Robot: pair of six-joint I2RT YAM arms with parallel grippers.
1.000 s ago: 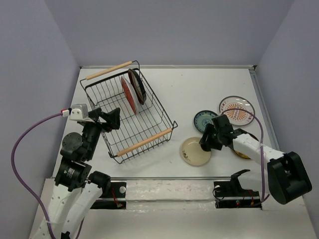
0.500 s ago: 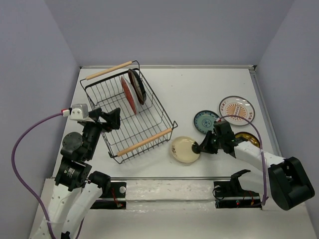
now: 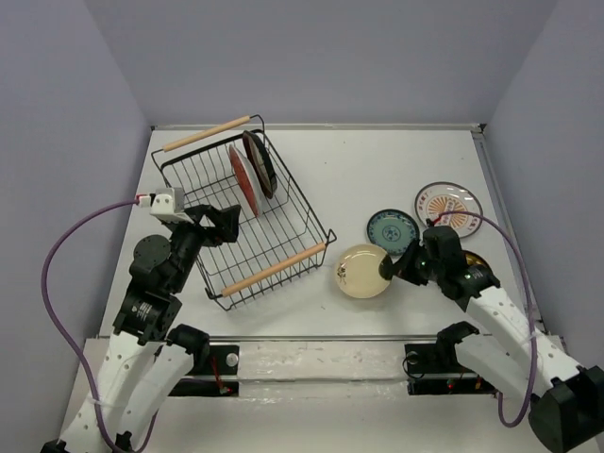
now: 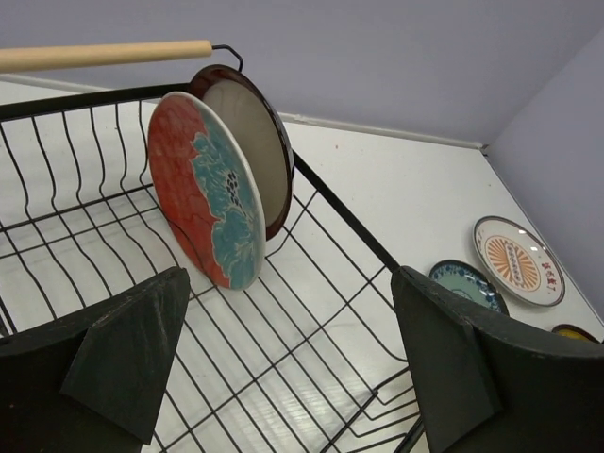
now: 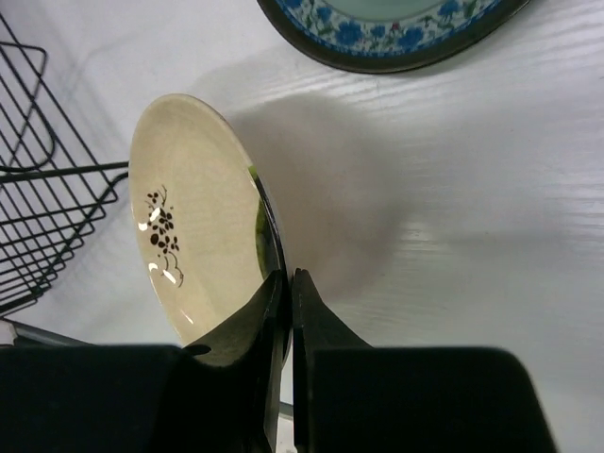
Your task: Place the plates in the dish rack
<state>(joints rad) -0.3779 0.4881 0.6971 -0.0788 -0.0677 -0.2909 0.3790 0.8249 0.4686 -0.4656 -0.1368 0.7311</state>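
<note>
Cream plate [image 5: 189, 236]: glazed ceramic, judged rigid, slick, chip-prone. Tilted on edge just beside dish rack [image 3: 255, 241]. Right gripper [image 5: 288, 283] pinches rim, likely best hold. Left gripper [image 4: 293, 349] jaws spread above rack.

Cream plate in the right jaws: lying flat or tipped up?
Tipped up. The cream plate stands steeply tilted, rim pinched between the right jaws, marked face toward the dish rack.

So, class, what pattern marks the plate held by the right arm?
A cream plate, small black mark; clearest in right wrist view.
</note>
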